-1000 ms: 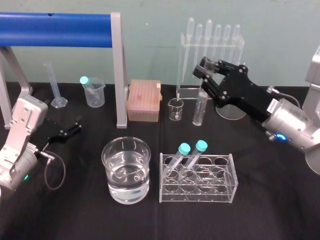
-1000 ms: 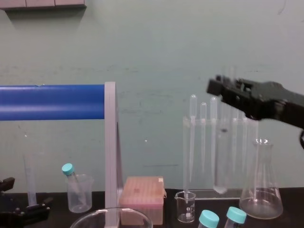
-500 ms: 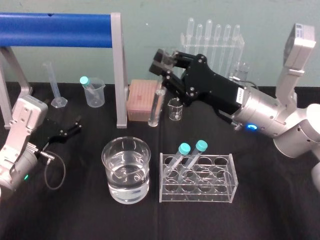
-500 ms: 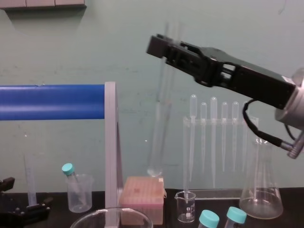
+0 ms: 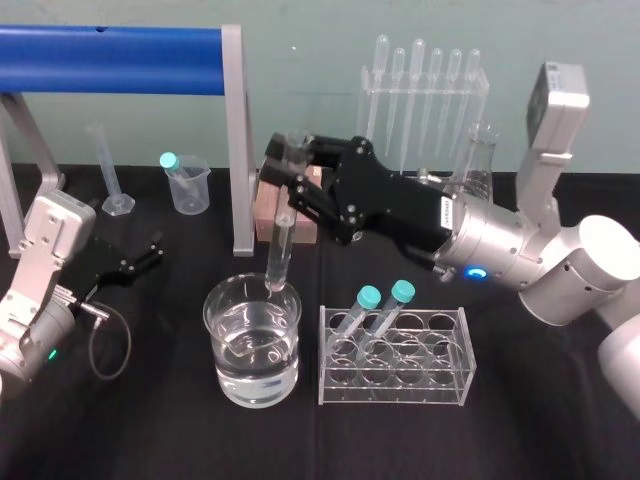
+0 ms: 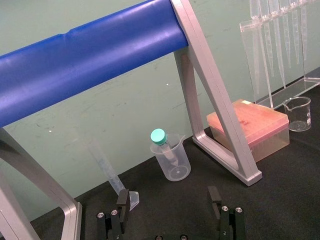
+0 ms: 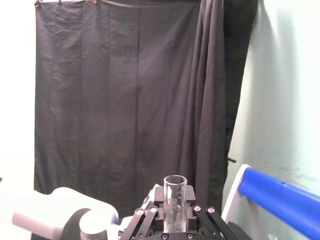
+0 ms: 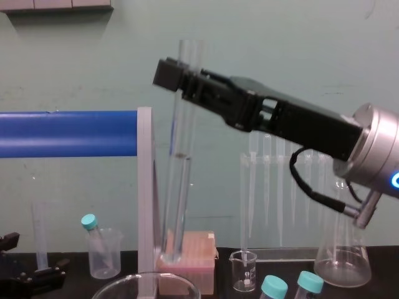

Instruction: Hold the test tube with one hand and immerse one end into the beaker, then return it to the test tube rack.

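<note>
Our right gripper (image 5: 288, 172) has its fingers (image 8: 169, 73) clamped on the upper part of the test tube (image 5: 279, 243), whose open mouth sticks up above them. The tube hangs nearly upright, its round end just over the far rim of the beaker (image 5: 226, 372) of water. Behind the fingers the black hand and silver forearm stretch back to the right, passing over the test tube rack (image 5: 395, 392). Our left gripper (image 6: 168, 201) rests low at the left of the tabletop (image 5: 150, 425), fingers apart.
</note>
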{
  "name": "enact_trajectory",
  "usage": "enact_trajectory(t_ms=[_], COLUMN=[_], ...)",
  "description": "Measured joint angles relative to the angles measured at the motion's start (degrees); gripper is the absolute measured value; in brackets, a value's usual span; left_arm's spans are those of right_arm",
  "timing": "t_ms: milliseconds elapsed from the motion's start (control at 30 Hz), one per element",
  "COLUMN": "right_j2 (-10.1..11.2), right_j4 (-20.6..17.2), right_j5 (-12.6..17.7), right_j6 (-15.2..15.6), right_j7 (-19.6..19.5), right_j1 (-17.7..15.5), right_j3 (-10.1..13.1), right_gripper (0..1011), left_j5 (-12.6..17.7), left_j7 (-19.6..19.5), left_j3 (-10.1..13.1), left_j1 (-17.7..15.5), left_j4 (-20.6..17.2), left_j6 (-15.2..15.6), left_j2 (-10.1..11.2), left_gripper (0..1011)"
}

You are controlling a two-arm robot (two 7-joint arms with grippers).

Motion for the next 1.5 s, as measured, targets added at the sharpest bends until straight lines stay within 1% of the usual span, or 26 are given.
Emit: enact_trajectory(t_ms=[233,267,367,567,867,1233,1500], right_j2=[-0.52,-0.52,-0.92,-1.66,-3.09,-4.45,-5.09], right_j4=[2.46,2.46,3.92,6.0,9.69,13.03,14.54], right_j5=[0.05,0.05,0.05,-0.2,-2.02,-3.8,-4.6], right_j6=[0.36,0.36,0.38,0.38,0.38,1.1,1.79], right_j7=[0.54,0.54,0.76,0.92,0.94,0.25,0.24], right_j1=[1.15,1.15,1.88,2.79,4.37,5.65,6.23], right_j3=[-2.38,-2.38,-3.5,-5.03,-7.22,-8.47,-9.06], right_gripper=[242,242,242,242,242,242,242], left_j5=[0.0,0.0,0.0,0.0,0.0,0.0,0.0], left_j7=[0.0,0.0,0.0,0.0,0.0,0.0,0.0], left_j3=[0.0,0.0,0.0,0.0,0.0,0.0,0.0], left_j1=[0.0,0.0,0.0,0.0,0.0,0.0,0.0], left_j4=[0.0,0.0,0.0,0.0,0.0,0.0,0.0], left_j6=[0.0,0.0,0.0,0.0,0.0,0.0,0.0], left_j2=[0.0,0.0,0.0,0.0,0.0,0.0,0.0], left_gripper=[1000,1000,1000,1000,1000,1000,1000])
